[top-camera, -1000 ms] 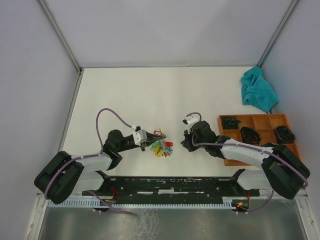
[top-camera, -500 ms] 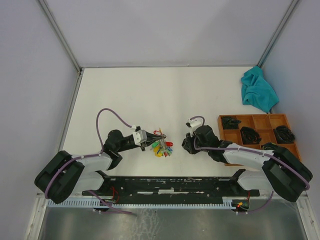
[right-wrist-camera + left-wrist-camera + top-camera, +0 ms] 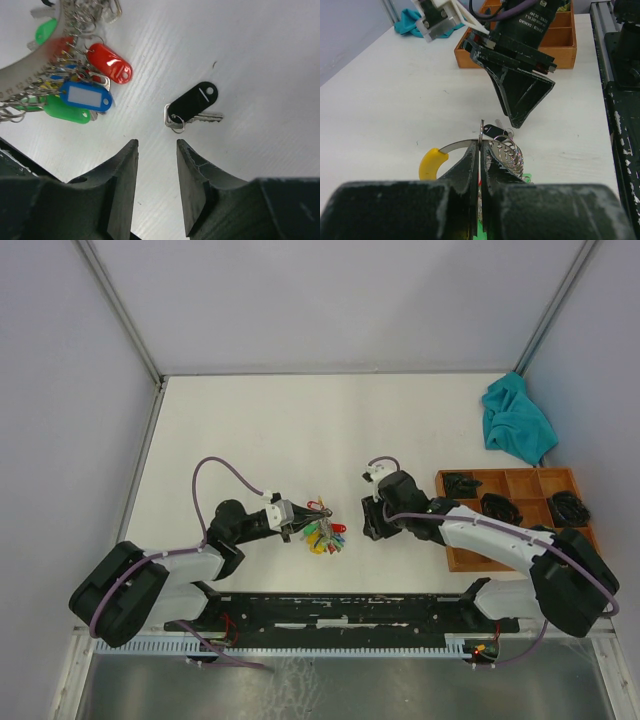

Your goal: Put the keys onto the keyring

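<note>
Two grippers, two states. Left gripper (image 3: 479, 150): jaws clamped on the keyring (image 3: 451, 147), silvery band held edge-on, tagged keys (image 3: 80, 95) bunched on it. Right gripper (image 3: 156, 146): jaws parted, empty, hovering over the black-tagged key (image 3: 192, 102). That key lies flat on the bench (image 3: 260, 45), near the bunch but apart from the ring.

Progress: ring is presented. The black key is neither gripped nor threaded. Can't pick out a loose green key among the green tags (image 3: 67, 112). The black key's threading is left.
</note>
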Controlling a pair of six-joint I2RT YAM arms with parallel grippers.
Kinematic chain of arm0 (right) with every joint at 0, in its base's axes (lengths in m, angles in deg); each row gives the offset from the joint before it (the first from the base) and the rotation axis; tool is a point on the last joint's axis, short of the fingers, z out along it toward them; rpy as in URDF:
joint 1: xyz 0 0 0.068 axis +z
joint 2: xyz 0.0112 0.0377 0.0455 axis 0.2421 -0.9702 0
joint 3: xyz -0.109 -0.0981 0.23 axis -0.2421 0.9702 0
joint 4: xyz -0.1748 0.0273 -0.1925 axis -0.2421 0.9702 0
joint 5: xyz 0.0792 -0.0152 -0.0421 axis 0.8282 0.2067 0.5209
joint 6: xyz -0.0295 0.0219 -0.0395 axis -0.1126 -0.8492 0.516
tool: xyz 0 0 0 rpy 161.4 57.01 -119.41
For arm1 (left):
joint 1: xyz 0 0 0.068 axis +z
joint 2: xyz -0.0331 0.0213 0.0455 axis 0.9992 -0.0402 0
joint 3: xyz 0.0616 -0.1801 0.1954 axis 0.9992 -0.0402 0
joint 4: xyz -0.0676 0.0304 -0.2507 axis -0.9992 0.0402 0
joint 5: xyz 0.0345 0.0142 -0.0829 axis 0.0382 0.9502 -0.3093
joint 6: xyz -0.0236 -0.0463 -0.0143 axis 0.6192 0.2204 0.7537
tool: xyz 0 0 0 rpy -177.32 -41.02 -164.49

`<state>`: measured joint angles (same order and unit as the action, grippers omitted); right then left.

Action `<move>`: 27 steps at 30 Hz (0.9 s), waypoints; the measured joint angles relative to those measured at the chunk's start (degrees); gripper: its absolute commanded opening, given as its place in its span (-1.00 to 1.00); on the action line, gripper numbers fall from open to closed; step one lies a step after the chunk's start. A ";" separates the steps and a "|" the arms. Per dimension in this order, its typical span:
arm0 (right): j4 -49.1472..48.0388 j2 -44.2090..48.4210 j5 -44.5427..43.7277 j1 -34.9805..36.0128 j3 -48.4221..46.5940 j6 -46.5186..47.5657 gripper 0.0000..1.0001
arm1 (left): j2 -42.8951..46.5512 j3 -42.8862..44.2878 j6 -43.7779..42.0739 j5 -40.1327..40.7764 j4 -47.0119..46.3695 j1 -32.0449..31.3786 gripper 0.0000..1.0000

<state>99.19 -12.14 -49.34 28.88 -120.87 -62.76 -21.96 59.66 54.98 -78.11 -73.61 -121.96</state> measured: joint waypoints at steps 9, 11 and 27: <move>3.04 -7.41 1.07 -1.09 -0.28 -1.62 -0.17 | 0.00 0.00 0.00 -0.02 0.00 0.00 -0.95; 2.89 -8.00 1.18 -1.53 -0.28 -1.92 -0.18 | 0.00 0.00 0.00 -0.02 0.00 0.00 -0.95; -2.86 -10.40 2.99 -3.65 -0.28 -2.93 -0.33 | 0.00 0.00 0.00 -0.04 0.02 0.00 -0.95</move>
<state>96.32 -22.54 -46.35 25.23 -121.15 -65.69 -21.96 59.66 54.98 -78.15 -73.59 -121.96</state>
